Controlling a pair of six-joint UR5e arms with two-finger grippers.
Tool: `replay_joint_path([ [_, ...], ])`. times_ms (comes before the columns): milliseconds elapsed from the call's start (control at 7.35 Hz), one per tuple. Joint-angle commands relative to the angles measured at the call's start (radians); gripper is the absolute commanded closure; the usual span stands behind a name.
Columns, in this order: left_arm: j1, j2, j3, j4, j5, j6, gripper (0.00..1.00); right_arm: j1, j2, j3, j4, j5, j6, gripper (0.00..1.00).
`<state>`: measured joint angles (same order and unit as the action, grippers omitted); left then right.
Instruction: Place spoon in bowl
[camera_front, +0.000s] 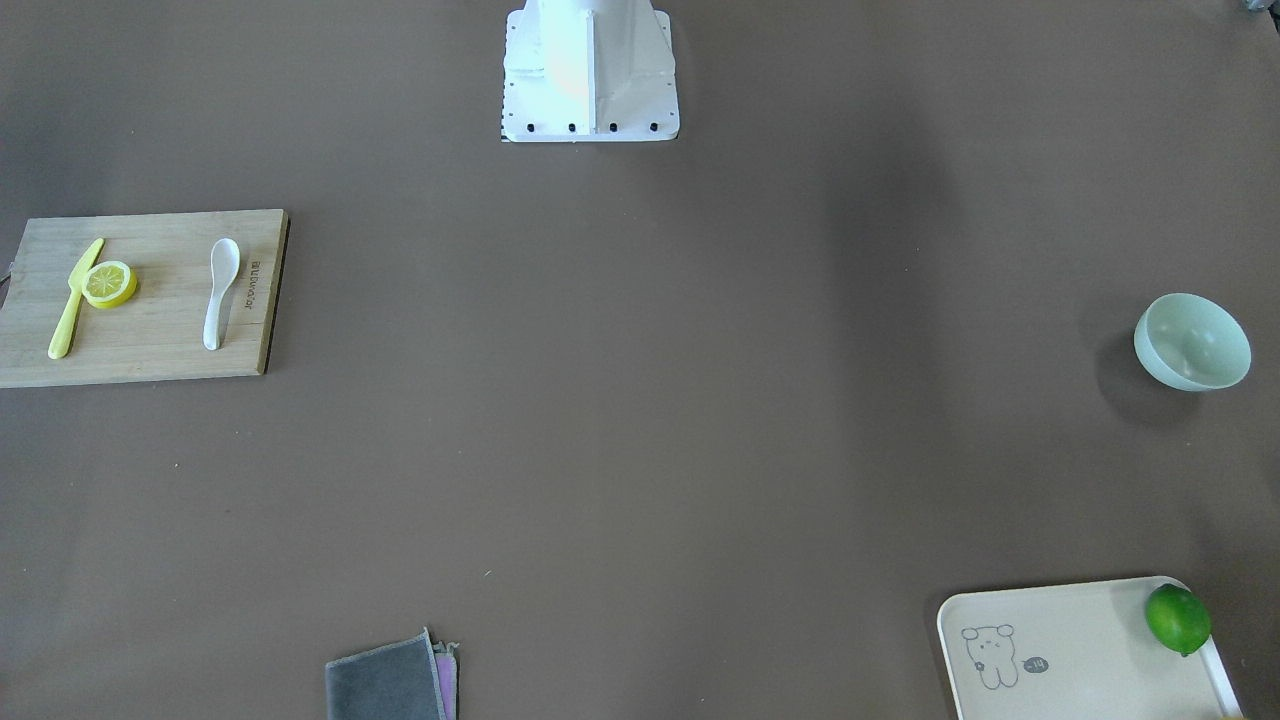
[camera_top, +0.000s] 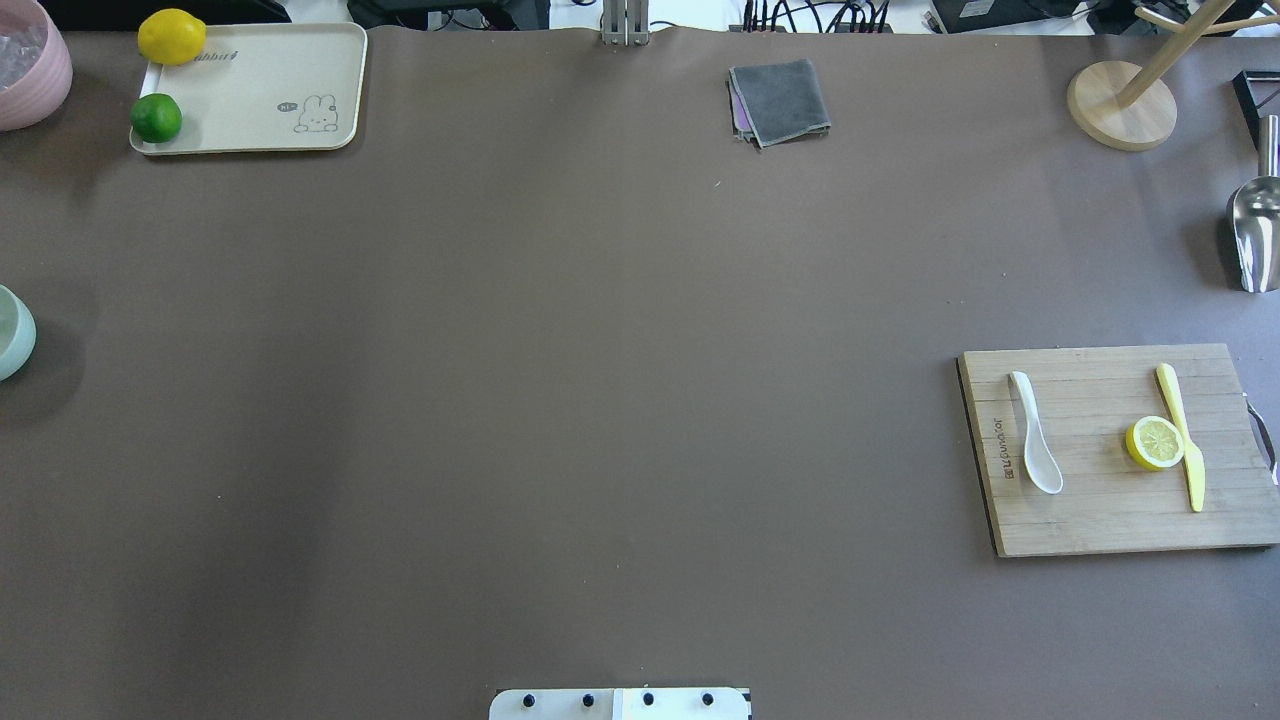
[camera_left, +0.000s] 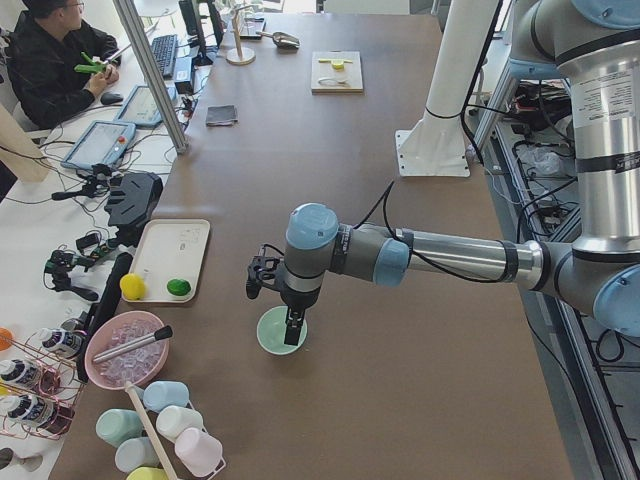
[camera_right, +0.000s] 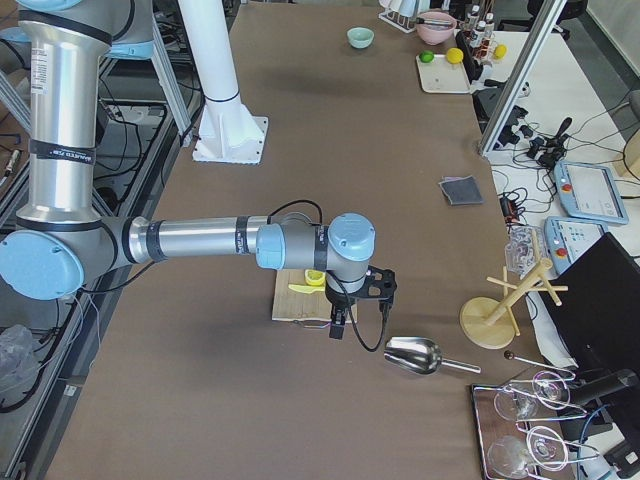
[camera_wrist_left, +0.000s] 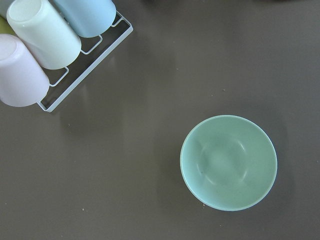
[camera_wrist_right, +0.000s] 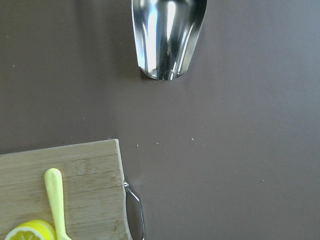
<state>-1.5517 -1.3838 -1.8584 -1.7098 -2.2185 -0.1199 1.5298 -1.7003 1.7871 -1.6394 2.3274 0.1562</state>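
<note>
The spoon (camera_top: 1033, 435) lies on the cutting board (camera_top: 1090, 520), long axis pointing toward the robot, nearest the right tool (camera_right: 339, 328); the bowl (camera_front: 1192, 342) sits far across the surface (camera_top: 600, 400) by the left tool (camera_left: 291, 336); whether either tool is open cannot be told.

a lemon slice (camera_top: 1155, 443) and a yellow knife (camera_top: 1190, 470) are laid side by side on a wooden board (camera_top: 1100, 510), overhead view's right side.

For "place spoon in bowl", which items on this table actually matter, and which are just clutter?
Belongs to the job:
spoon, lying on the cutting board
bowl, empty, at the table's opposite end

Just lying about:
yellow knife
lemon half
tray holding a lime and a lemon
grey cloth
metal scoop
</note>
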Motion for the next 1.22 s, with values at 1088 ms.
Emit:
replay_joint_path([
  [1088, -0.004, 0.008, 0.016, -0.007, -0.007, 0.008, 0.02, 0.006, 0.002, 0.037, -0.003, -0.060, 0.003, 0.00],
])
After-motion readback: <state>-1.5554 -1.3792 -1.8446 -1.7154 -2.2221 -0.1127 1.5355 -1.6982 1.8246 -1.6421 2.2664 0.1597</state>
